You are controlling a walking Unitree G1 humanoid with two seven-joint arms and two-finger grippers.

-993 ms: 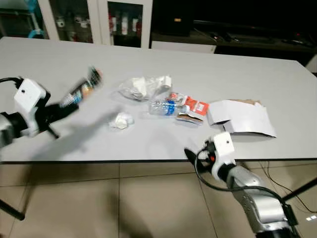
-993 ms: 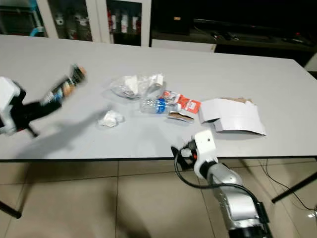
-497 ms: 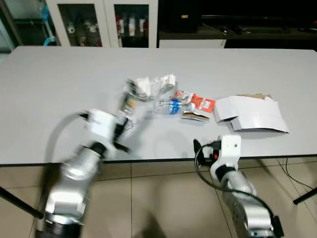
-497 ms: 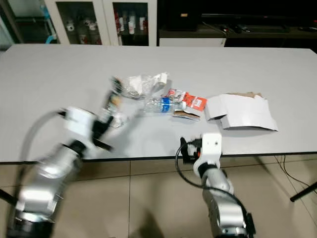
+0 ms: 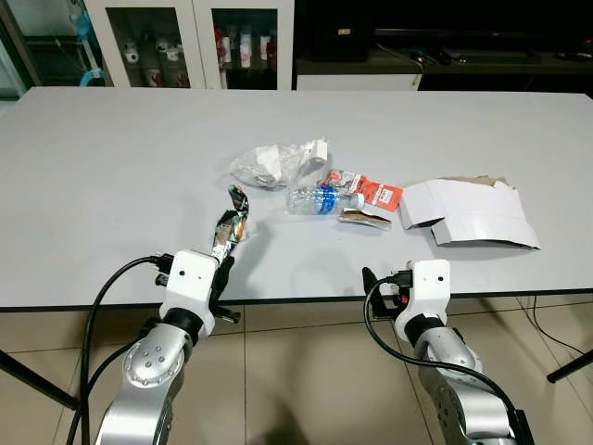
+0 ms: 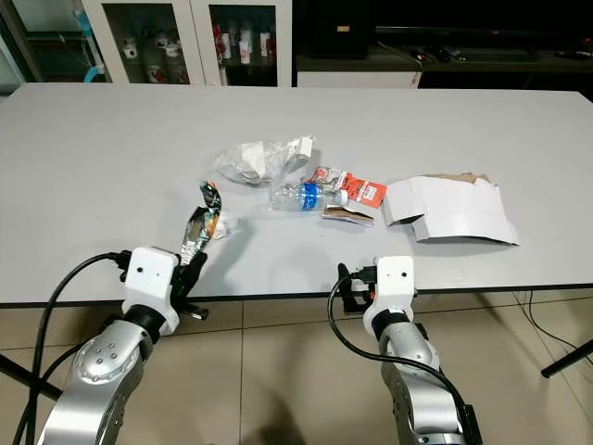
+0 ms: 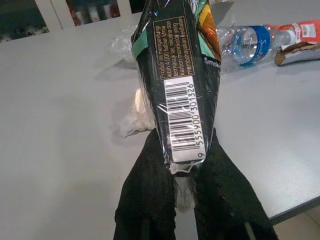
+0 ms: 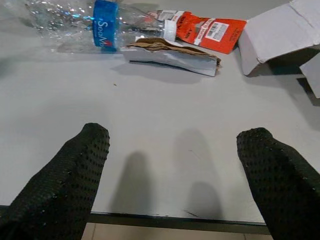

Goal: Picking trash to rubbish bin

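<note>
My left gripper [image 7: 182, 150] is shut on a dark tobacco wrapper [image 7: 180, 75] with a barcode, and holds it pointing forward over the front part of the white table [image 5: 111, 167]. A crumpled white tissue [image 7: 137, 112] lies just behind the wrapper. In the eye views the wrapper [image 5: 232, 221] is left of the trash pile: a crumpled plastic bag [image 5: 273, 162], a clear bottle with a blue label [image 5: 315, 198], a red wrapper [image 5: 375, 193] and a brown packet [image 5: 363, 218]. My right gripper [image 8: 175, 145] is open at the table's front edge, short of the bottle [image 8: 85, 20].
A flattened white cardboard box [image 5: 477, 213] lies on the right of the table. Glass-door cabinets [image 5: 195, 42] stand behind the far edge. Beige tiled floor [image 5: 296, 371] shows below the front edge, with a table leg [image 5: 28, 385] at the lower left.
My left arm has swung in from the far left to the table's front, still gripping the wrapper. The camera has shifted. The right arm has stayed at the table edge.
</note>
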